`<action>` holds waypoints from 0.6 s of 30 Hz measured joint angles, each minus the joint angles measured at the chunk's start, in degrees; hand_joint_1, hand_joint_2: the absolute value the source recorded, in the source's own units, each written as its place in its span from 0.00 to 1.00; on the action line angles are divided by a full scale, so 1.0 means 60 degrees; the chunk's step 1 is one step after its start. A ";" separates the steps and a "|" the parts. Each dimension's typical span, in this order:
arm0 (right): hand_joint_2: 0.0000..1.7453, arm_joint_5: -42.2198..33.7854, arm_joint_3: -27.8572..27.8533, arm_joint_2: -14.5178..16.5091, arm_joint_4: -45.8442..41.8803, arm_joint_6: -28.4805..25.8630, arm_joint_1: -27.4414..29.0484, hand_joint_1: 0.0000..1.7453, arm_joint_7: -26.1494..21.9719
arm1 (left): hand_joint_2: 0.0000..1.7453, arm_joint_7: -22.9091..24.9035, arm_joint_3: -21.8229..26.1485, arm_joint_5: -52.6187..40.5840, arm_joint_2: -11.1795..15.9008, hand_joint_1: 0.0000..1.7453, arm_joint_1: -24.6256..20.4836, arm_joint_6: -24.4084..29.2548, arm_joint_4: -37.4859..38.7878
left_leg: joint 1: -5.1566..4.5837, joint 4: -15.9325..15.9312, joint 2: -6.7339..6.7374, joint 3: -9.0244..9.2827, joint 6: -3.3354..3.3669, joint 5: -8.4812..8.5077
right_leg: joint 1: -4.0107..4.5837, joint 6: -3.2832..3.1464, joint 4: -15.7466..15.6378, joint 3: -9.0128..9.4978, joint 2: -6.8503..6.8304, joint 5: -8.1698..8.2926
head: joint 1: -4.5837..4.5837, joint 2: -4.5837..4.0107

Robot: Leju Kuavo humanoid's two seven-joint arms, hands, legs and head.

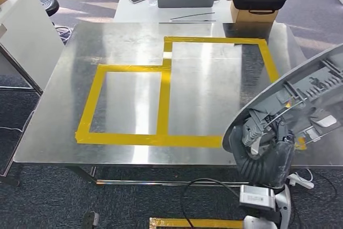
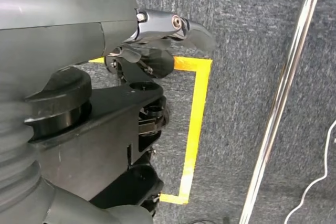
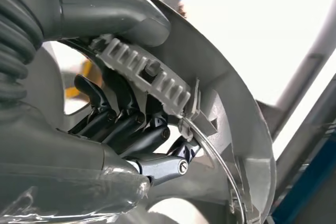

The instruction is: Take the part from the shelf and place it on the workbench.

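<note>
- The carrying step is in hand, by my reading: the part point(image 1: 301, 87), a large grey moulded piece with a ribbed inner face and a thin wire along it, is being held at about 4 o'clock in the head view, overhanging the near right corner of the counter point(image 1: 133, 41).
- The right hand point(image 1: 262, 154) is gripping the part from beneath; in the right wrist view its dark fingers point(image 3: 130, 127) are curling up into the ribbed underside, with the thumb point(image 3: 118, 3) lying along the outer shell.
- So the part is sitting on top of the hand and spreading away from it toward 2 o'clock; the hand is at the part's lower, nearer end.
- The part is not resting on the metal surface yet, as far as I can judge; its rim is hanging above the yellow tape frame point(image 1: 164, 100).
- The next move is calling for a reach forward and leftward, toward 10 o'clock, bringing the part over the taped rectangles, then a lowering until it is lying flat before the fingers let go.
- The left hand point(image 2: 158, 61) is hanging over the carpet and holding nothing; whether its fingers are spread or curled I cannot tell.
</note>
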 joint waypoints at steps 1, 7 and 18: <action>1.00 -0.0030 -0.0192 -0.0024 0.0158 0.0143 -0.0073 1.00 0.0090 | 1.00 0.0004 -0.0001 -0.0030 0.0004 0.00 -0.0002 -0.0017 -0.0001 | 0.0006 -0.0016 0.0002 -0.0007 -0.0045 0.0017 | -0.0003 -0.0052 -0.0008 -0.0022 0.0009 0.0029 | 0.0001 0.0000; 1.00 0.0350 -0.1771 -0.0386 0.1993 0.1451 -0.1181 1.00 0.1016 | 1.00 0.0103 -0.0034 -0.0237 0.0023 0.00 -0.0043 -0.0129 0.0000 | 0.0025 0.2357 0.0038 -0.1143 -0.0255 -0.1229 | -0.0080 -0.0221 -0.0053 -0.0091 -0.0037 0.0140 | -0.0135 0.0000; 1.00 0.1437 -0.3031 -0.2016 0.6883 0.3863 -0.4287 1.00 0.1670 | 1.00 0.0251 -0.0085 -0.0493 0.0078 0.00 -0.0145 -0.0272 -0.0004 | 0.0018 0.0042 0.0025 -0.0063 0.0176 0.0001 | -0.0060 0.0181 0.0067 -0.0291 -0.0017 0.0164 | -0.0148 0.0000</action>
